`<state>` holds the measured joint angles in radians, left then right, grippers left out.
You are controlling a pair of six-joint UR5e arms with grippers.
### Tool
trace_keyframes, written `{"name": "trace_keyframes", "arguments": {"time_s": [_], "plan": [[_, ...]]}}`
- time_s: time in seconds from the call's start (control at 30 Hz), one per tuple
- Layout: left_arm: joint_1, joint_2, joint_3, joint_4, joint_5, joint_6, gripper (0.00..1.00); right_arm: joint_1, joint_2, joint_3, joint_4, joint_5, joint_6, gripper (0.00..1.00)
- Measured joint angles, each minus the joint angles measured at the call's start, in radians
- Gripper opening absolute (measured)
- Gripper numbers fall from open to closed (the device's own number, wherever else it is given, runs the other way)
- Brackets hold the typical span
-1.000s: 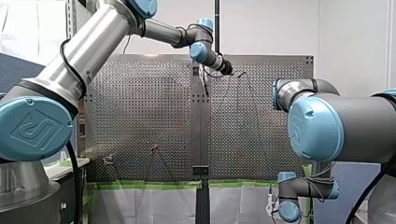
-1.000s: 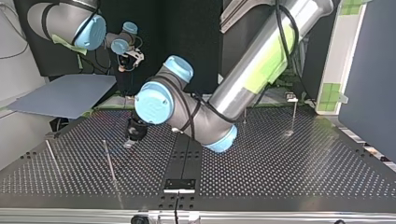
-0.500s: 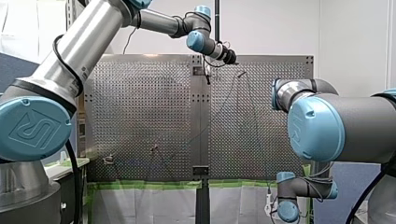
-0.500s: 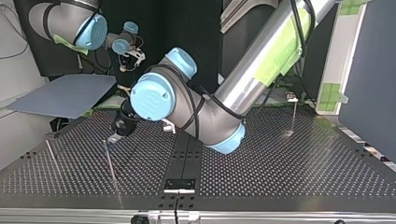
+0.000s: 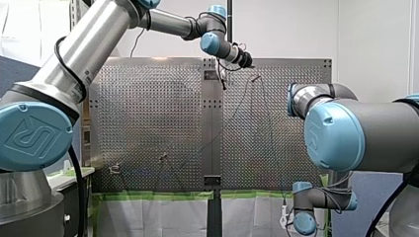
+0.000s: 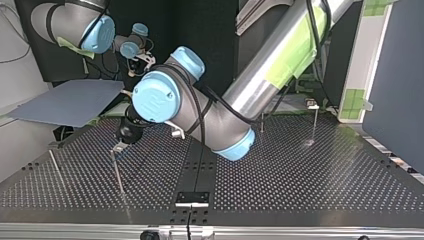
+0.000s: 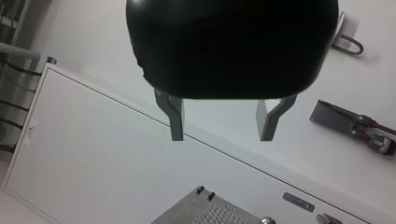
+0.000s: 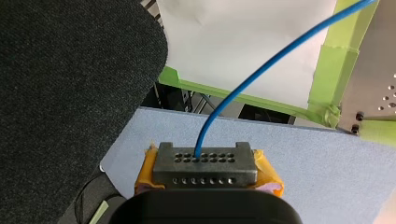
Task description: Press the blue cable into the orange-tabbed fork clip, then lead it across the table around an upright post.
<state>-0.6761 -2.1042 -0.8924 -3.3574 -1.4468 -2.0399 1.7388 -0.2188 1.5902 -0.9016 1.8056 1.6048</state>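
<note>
Right gripper [image 8: 205,170] pinches the blue cable [image 8: 261,60] beyond the table [image 6: 300,190] corner, likely holding slack, while left gripper [image 7: 222,135] gapes empty beside a post [image 6: 118,172].

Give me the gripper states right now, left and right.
Left gripper: open, nothing between its fingers.
Right gripper: shut on the blue cable.

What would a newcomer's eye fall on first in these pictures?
My left arm, big and silver, stretches over the perforated table in the top view, my left gripper by the top of an upright post. In the right wrist view, a blue cable arcs up from my right gripper, shut on it.
</note>
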Motion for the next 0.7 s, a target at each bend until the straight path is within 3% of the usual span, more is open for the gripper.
{"name": "trace_keyframes", "arguments": {"time_s": [0.37, 0.7], "plan": [[-0.022, -0.056, 0.0, 0.0, -0.075, 0.03, 0.76, 0.0, 0.0, -0.001, 0.001, 0.0, -0.005, 0.0], [-0.029, -0.062, 0.0, -0.003, -0.129, 0.061, 0.76, 0.0, 0.0, -0.002, 0.001, 0.0, -0.005, 0.0]]}}
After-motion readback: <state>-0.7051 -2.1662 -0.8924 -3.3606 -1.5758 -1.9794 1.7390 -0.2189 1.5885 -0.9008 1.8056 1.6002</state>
